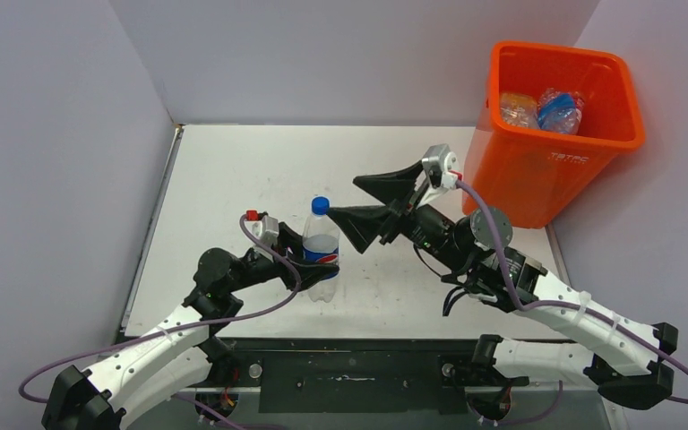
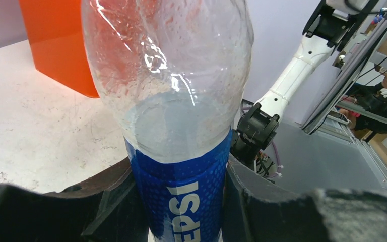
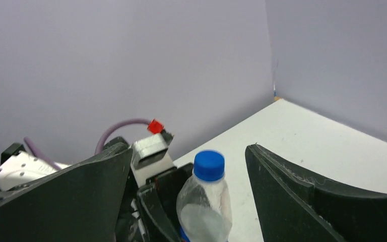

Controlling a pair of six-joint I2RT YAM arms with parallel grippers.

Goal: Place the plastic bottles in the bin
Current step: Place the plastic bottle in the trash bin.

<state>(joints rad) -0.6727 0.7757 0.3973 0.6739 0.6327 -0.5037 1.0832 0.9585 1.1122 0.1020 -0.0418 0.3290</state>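
The clear bottle (image 1: 321,244), with its blue cap and blue label, is upright near the middle of the white counter (image 1: 224,170), well apart from the orange bin (image 1: 537,184). The left pincer (image 1: 313,262) squeezes its label. The plastic is thin, smooth and round, so it could slip or crumple. The right pincer (image 1: 344,199) is wide, holds nothing, and could bump the cap. The bin's thick rim is high, so a bottle carried low might hit it.
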